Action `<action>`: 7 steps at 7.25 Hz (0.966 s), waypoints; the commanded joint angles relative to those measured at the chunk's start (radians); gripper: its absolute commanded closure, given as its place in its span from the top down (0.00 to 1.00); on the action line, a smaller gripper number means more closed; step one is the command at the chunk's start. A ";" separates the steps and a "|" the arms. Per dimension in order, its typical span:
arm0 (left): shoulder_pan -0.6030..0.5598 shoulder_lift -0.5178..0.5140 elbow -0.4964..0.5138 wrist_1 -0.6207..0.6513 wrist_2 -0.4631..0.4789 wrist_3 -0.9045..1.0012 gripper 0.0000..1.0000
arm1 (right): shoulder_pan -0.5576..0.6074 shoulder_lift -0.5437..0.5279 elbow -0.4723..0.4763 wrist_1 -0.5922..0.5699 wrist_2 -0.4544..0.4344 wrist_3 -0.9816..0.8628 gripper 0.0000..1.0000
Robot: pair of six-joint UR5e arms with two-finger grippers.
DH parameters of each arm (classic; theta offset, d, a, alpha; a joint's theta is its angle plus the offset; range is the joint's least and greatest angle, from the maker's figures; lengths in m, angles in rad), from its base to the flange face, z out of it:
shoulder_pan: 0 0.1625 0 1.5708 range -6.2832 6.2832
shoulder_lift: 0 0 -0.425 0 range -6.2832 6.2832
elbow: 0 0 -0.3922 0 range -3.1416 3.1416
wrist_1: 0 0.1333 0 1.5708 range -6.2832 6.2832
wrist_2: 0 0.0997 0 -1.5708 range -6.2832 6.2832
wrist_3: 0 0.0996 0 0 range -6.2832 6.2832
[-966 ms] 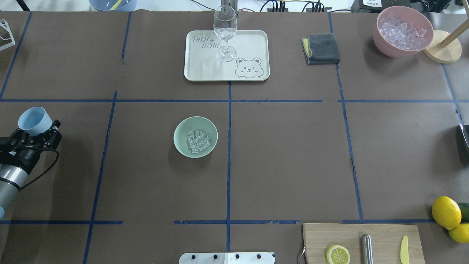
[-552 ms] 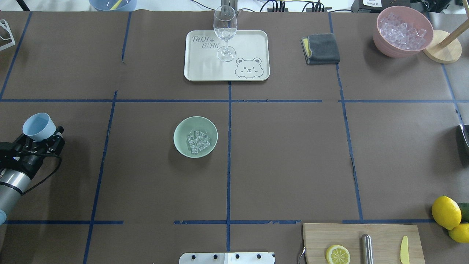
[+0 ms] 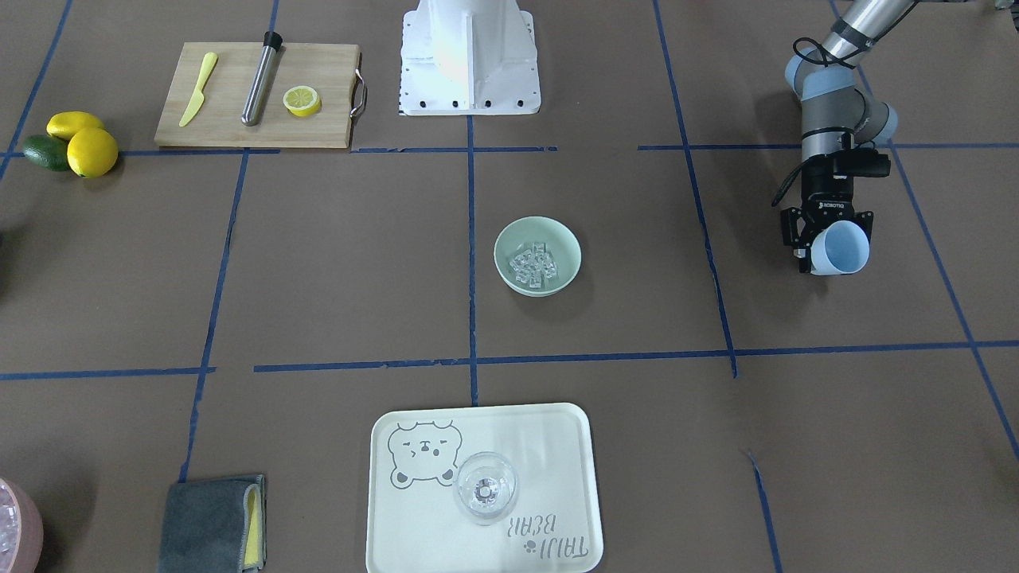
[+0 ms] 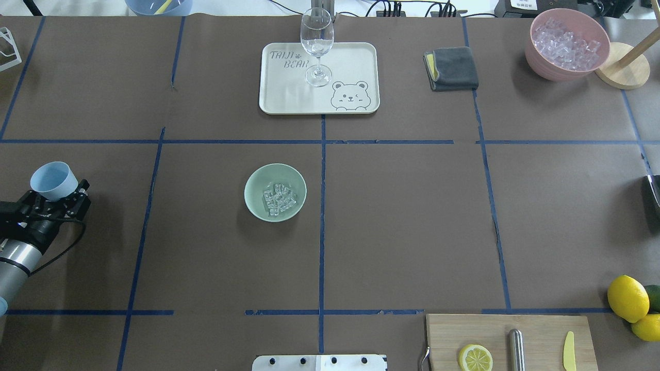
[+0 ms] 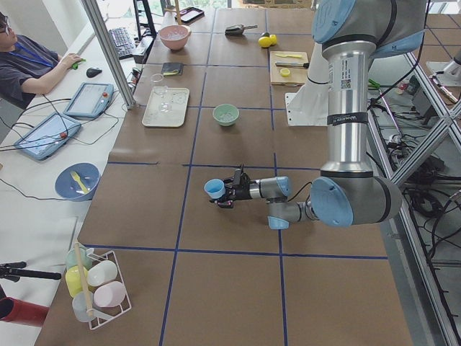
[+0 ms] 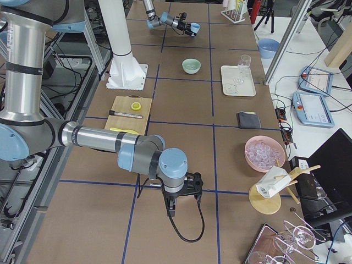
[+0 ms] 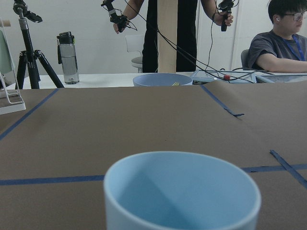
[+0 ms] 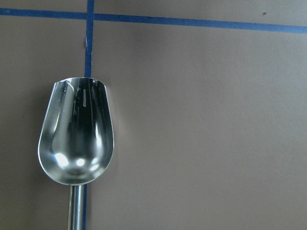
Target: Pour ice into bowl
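Note:
The pale mint-green bowl (image 4: 256, 184) (image 3: 507, 243) stands a little left of the table's middle, with a small heap of clear ice (image 4: 279, 199) (image 3: 534, 264) in it. My left gripper (image 4: 52, 200) (image 3: 828, 239) is far off at the table's left edge, shut on a pale blue cup (image 4: 53, 180) (image 3: 843, 247) (image 7: 182, 191). The cup's mouth tips up and away from me, and no ice shows inside it. My right gripper (image 6: 179, 199) shows only in the exterior right view, and it is wide open. A metal scoop (image 8: 76, 143) lies below it on the table.
A cream tray (image 4: 356, 56) with a stemmed glass (image 4: 316, 46) sits at the back centre. A grey cloth (image 4: 454, 68) and a pink bowl of ice (image 4: 536, 54) are at the back right. A cutting board (image 4: 541, 330) and lemons (image 4: 627, 298) occupy the near right. People are beyond the far edge.
My left gripper has drawn the blue cup slightly back toward me and a little rightward along the left edge. The bowl and its ice have not moved.

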 commanded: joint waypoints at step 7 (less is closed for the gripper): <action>-0.003 0.013 -0.018 -0.075 0.001 0.020 1.00 | 0.000 0.006 0.000 0.000 0.000 0.009 1.00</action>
